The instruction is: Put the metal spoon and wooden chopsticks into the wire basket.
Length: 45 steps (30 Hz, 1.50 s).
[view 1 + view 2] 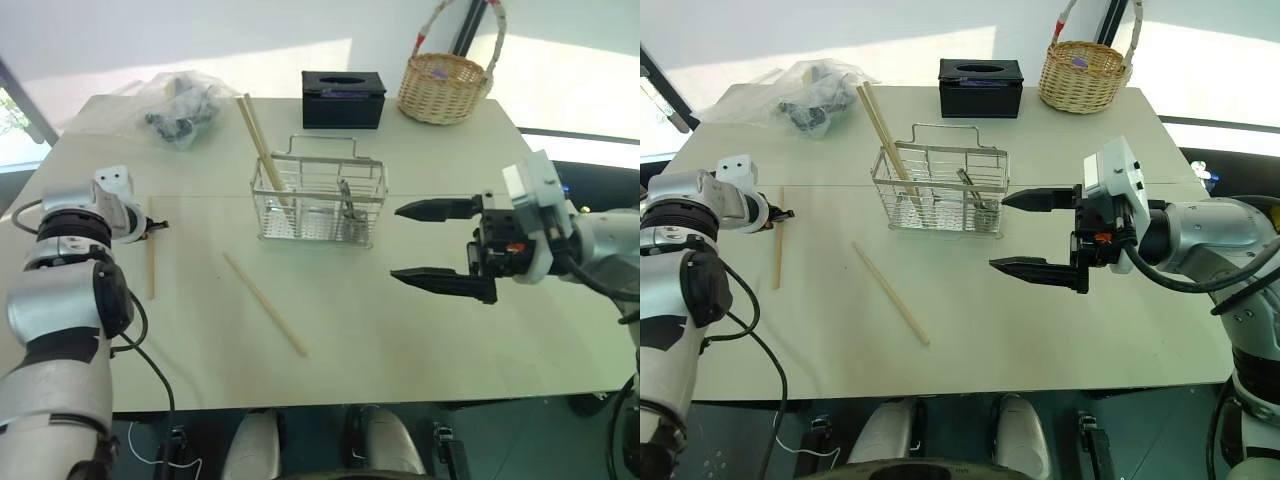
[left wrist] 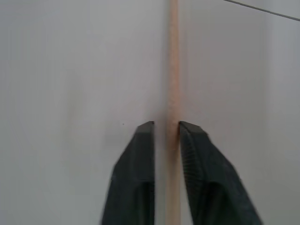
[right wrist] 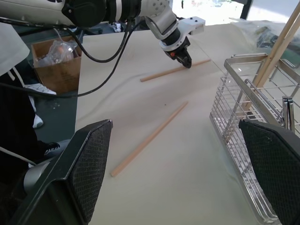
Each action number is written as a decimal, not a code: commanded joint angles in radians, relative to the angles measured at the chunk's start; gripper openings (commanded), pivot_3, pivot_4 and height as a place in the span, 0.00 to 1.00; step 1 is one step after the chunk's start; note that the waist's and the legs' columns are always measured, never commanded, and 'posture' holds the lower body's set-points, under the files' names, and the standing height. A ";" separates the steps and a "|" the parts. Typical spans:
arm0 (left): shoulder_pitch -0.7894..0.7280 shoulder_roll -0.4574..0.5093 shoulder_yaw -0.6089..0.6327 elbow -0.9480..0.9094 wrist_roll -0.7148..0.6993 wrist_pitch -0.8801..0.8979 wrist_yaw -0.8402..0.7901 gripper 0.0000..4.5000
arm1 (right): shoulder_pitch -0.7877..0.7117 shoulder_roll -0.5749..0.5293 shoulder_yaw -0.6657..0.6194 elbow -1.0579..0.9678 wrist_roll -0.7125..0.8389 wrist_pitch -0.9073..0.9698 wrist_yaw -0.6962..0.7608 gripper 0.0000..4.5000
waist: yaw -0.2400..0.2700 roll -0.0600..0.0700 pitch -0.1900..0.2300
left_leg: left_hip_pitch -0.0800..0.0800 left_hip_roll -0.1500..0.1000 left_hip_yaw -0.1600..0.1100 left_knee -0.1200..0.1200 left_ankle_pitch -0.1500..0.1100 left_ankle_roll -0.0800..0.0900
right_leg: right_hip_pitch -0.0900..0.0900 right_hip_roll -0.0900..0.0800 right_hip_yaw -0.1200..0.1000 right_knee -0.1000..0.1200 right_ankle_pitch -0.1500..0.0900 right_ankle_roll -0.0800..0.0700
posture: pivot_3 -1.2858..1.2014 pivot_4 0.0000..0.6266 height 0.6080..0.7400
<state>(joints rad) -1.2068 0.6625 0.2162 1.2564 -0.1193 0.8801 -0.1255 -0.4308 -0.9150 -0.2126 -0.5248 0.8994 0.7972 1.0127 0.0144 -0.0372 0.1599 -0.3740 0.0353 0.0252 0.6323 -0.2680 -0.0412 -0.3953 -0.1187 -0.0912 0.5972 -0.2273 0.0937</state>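
Observation:
The wire basket (image 1: pixel 318 205) stands mid-table with two wooden chopsticks (image 1: pixel 258 140) leaning in its left compartment and the metal spoon (image 1: pixel 970 188) in its right one. A third chopstick (image 1: pixel 151 262) lies flat near the table's left side, and my left gripper (image 1: pixel 155 226) is closing on its far end. In the left wrist view the black fingers (image 2: pixel 138 159) straddle that stick (image 2: pixel 173 70). Another chopstick (image 1: pixel 264 302) lies loose in front of the basket. My right gripper (image 1: pixel 420 242) hovers open to the right of the basket, holding nothing.
A black tissue box (image 1: pixel 344 98), a round wicker basket (image 1: pixel 443 87) and a clear plastic bag (image 1: pixel 180 105) sit along the table's far edge. A cardboard box (image 3: pixel 51 61) is on the floor beyond the table's left side.

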 commanded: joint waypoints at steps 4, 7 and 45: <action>-0.010 0.014 0.037 0.014 -0.003 0.003 0.038 0.01 | -0.005 -0.008 -0.033 -0.007 0.017 -0.019 -0.009 1.00 | -0.001 0.000 0.000 | 0.000 0.000 0.000 0.000 0.000 0.000 | 0.000 0.000 0.000 0.000 0.000 0.000 | 0.52 0.24 0.79; -0.014 0.018 0.041 0.009 0.002 -0.003 0.035 0.01 | -0.008 -0.006 -0.026 -0.002 0.012 -0.021 -0.010 1.00 | -0.002 0.000 0.000 | 0.000 0.000 0.000 0.000 0.000 0.000 | 0.000 0.000 0.000 0.000 0.000 0.000 | 0.52 0.24 0.79; 0.171 -0.374 -0.071 -0.981 -0.303 -0.467 -0.256 0.01 | 0.061 -0.050 -0.117 -0.033 0.105 0.027 -0.107 1.00 | 0.001 0.000 0.000 | -0.001 0.000 -0.001 0.002 0.000 0.000 | 0.002 0.000 0.000 -0.002 0.001 0.001 | 0.52 0.24 0.79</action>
<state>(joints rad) -1.0068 0.2919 0.1366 0.2811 -0.4330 0.4518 -0.3732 -0.3641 -0.9634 -0.2908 -0.5262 0.9782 0.8293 0.9123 0.0150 -0.0368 0.1596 -0.3747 0.0350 0.0247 0.6339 -0.2683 -0.0406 -0.3935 -0.1184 -0.0909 0.5946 -0.2264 0.0945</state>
